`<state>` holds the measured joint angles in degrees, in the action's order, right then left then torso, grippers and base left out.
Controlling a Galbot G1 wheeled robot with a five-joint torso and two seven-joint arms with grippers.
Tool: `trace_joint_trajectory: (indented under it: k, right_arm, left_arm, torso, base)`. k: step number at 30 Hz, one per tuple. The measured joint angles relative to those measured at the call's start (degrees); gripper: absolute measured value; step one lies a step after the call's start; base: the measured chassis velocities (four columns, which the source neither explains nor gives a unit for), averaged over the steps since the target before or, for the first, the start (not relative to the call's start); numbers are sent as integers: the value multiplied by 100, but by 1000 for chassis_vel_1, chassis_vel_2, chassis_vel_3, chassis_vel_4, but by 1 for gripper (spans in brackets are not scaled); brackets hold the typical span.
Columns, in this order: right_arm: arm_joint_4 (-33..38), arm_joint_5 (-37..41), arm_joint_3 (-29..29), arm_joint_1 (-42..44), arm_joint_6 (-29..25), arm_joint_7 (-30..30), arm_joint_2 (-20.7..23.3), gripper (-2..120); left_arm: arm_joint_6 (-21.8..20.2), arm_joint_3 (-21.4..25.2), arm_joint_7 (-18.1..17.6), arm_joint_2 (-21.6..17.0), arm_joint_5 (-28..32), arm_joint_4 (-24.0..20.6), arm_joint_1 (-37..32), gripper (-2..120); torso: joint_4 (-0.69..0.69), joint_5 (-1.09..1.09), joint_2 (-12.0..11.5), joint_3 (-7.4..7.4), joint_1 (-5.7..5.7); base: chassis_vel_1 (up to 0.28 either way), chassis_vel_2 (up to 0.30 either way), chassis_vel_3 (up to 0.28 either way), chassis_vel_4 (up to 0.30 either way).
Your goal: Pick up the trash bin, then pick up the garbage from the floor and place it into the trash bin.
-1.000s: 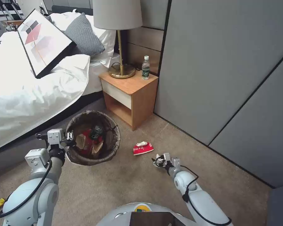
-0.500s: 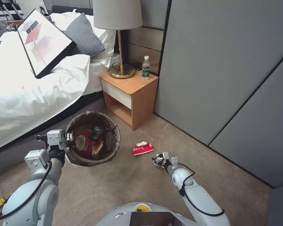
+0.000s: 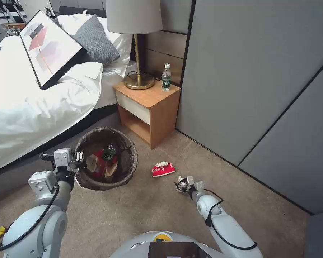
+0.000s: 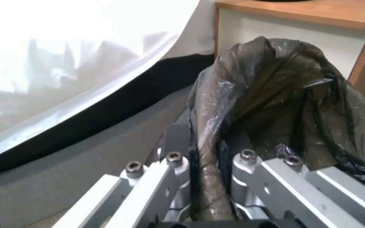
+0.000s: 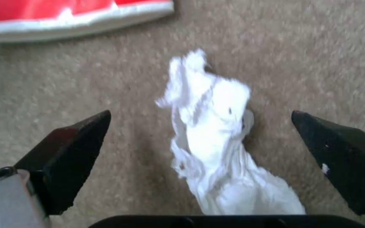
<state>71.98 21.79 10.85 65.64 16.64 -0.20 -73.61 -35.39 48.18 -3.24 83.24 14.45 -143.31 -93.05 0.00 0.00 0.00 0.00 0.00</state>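
Right gripper (image 5: 199, 139) spread low around white tissue (image 5: 216, 139)

bins: 1 (image 3: 106, 157) | red packets on floor: 1 (image 3: 163, 169) | tissues: 1 (image 5: 216, 139) | bottles on nightstand: 1 (image 3: 166, 77)

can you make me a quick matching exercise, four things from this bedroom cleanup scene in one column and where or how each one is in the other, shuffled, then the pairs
Things
1. trash bin
2. white tissue
3. red-and-white packet
4. green-labelled bottle

Places or states
A. upright on the nightstand, beside the lamp
B. rim clamped in the left gripper
C. on the carpet between the open fingers of the right gripper
D. on the carpet between the bin and the right gripper, untouched

Pairs: 1-B, 2-C, 3-D, 4-A
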Motion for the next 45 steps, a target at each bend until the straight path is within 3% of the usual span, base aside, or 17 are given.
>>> trace_joint_trajectory:
  k: [6, 14, 17, 27, 31, 40, 45]
  right_arm:
    - [-172, -25, 9, -21, -24, 52, -38, 99]
    - [-167, -67, 36, 40, -61, 215, -93, 89]
    - [-109, -85, 54, 91, -61, 256, -101, 76]
    - [73, -169, 96, 214, -47, 262, -92, 51]
    - [245, -406, 184, 356, -62, 255, -92, 32]
    - [884, -1066, 416, 734, -272, 286, -19, 0]
    - [1271, -1319, 569, 885, -397, 350, -1, 0]
  left_arm:
    - [0, 18, 1, -27, 52, 0, 5, 7]
    - [-3, 20, 1, -49, 84, 0, 10, 7]
    - [-6, 17, 0, -50, 88, 1, 7, 7]
    - [-9, 16, -1, -29, 91, 3, -11, 7]
    - [-10, 13, -2, -16, 91, 5, -21, 7]
    - [-13, -13, -2, -8, 87, 7, -29, 7]
    - [-19, -18, -3, -7, 86, 7, -32, 7]
  torso:
    - [0, 0, 0, 0, 0]
    - [-1, -3, 1, -1, 0]
    - [-2, -3, 1, -1, 0]
    - [3, 3, 1, 0, 0]
    - [2, 4, 0, 0, 0]
    - [-1, 1, 0, 0, 0]
    - [0, 1, 0, 0, 0]
  base:
    - [0, 0, 0, 0]
    - [0, 0, 0, 0]
    - [0, 0, 0, 0]
    - [0, 0, 0, 0]
    - [0, 0, 0, 0]
    - [0, 0, 0, 0]
    - [0, 0, 0, 0]
